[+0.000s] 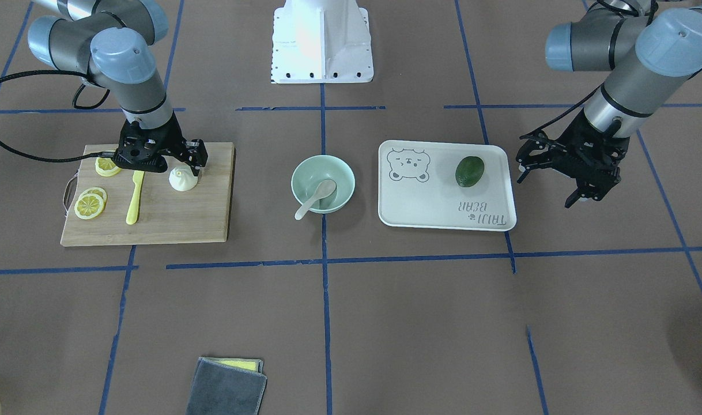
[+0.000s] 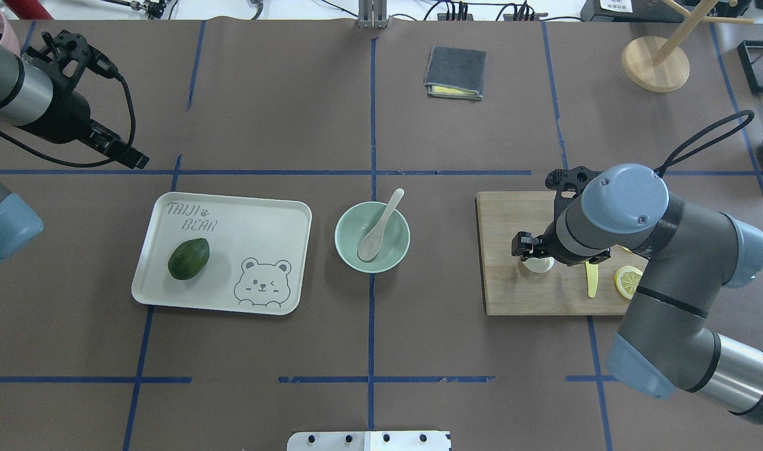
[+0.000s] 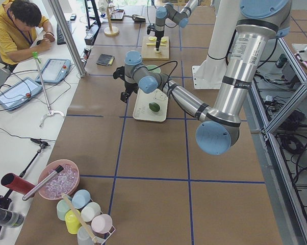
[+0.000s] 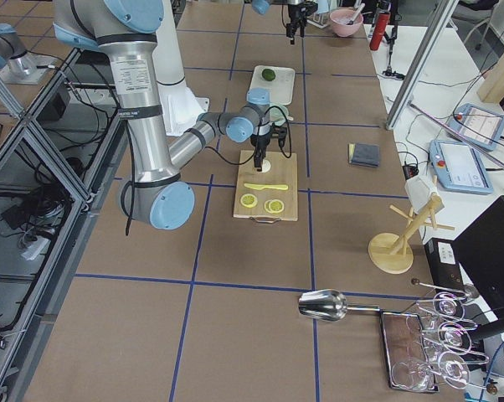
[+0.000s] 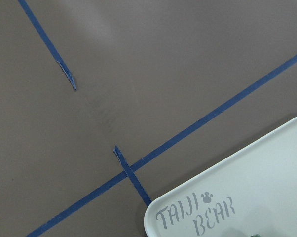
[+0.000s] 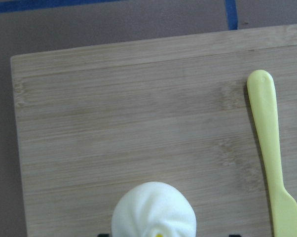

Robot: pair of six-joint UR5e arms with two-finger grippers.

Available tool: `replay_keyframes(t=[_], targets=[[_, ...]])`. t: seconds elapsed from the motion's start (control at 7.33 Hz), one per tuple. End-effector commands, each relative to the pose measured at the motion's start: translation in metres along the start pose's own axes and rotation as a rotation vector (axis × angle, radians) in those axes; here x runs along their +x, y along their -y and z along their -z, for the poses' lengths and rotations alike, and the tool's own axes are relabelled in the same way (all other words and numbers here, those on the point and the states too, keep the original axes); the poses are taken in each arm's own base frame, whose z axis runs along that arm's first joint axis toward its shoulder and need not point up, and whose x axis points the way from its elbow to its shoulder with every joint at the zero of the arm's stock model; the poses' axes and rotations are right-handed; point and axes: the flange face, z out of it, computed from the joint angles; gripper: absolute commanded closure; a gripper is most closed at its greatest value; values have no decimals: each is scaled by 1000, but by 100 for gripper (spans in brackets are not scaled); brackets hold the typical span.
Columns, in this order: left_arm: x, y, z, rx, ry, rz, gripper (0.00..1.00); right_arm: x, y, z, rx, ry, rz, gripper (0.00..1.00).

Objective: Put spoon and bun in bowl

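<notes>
Straddling the bun (image 1: 184, 181), surely soft and squashable, your right end effector (image 1: 183, 168) stands spread; squeeze gently low on its sides.

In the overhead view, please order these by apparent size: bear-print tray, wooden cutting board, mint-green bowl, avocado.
1. bear-print tray and wooden cutting board: about alike; the right arm hides part of the board.
2. mint-green bowl
3. avocado

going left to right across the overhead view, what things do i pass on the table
avocado on the tray → bowl with the spoon in it → folded cloth → bun → knife → lemon slice, the last three on the cutting board
</notes>
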Motion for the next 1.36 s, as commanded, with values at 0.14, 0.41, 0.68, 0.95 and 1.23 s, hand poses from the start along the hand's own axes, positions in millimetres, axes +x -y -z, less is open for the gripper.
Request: replay_keyframes(t=[0.14, 0.41, 0.68, 0.95, 1.23], targets=[[-3, -3, 0, -2, 4, 4, 2, -4, -2, -3, -5, -3, 6, 77], [-4, -4, -1, -5, 5, 5, 2, -4, -2, 1, -4, 3, 6, 100], [-4, -4, 3, 3, 6, 5, 2, -6, 1, 19, 13, 33, 6, 100], [-4, -3, 5, 6, 6, 5, 1, -54, 5, 71, 22, 33, -11, 99], [-6, -6, 6, 5, 9, 8, 1, -128, 8, 112, 24, 72, -74, 97]])
